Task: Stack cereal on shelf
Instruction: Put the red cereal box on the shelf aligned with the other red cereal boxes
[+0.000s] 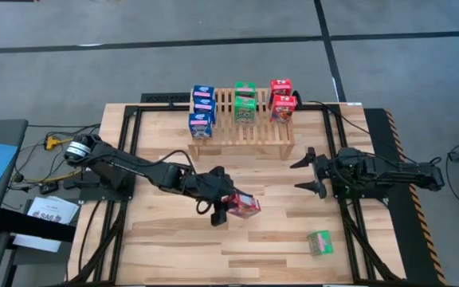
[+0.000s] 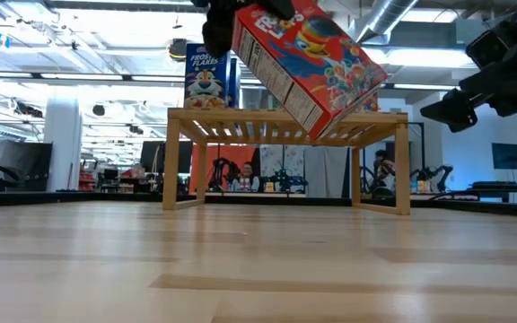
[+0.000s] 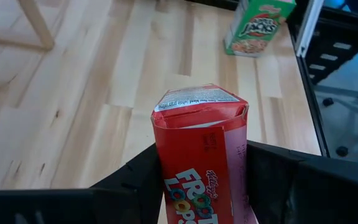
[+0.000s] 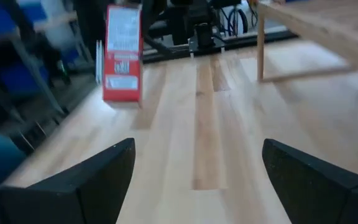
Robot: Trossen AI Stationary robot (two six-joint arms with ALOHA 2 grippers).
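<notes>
A red cereal box (image 1: 245, 205) hangs above the table's middle with my left gripper (image 1: 223, 210) shut on it. The low view shows this box (image 2: 317, 67) tilted, well above the tabletop, in front of the shelf (image 2: 285, 121). On the slatted shelf (image 1: 245, 127) at the far side stand blue boxes (image 1: 202, 112), green boxes (image 1: 245, 104) and red boxes (image 1: 281, 100). One green box (image 1: 319, 242) lies on the table near the right front. My right gripper (image 1: 307, 172) stands open right of centre, with nothing between its fingers (image 4: 98, 180). My left gripper pinches the red box between its two fingers (image 3: 135, 180), one on each of two opposite sides (image 3: 160, 168), at the end nearer the wrist. The fingers lie along the box. The box's far flap end (image 3: 197, 102) sticks out beyond the fingertips. It is lifted clear and tilted.
Black frame rails (image 1: 130, 127) run along the table's left and right edges. The shelf's legs (image 2: 173, 161) stand on the tabletop, with open space beneath the slats. Bare planks (image 1: 174, 255) lie at the near left.
</notes>
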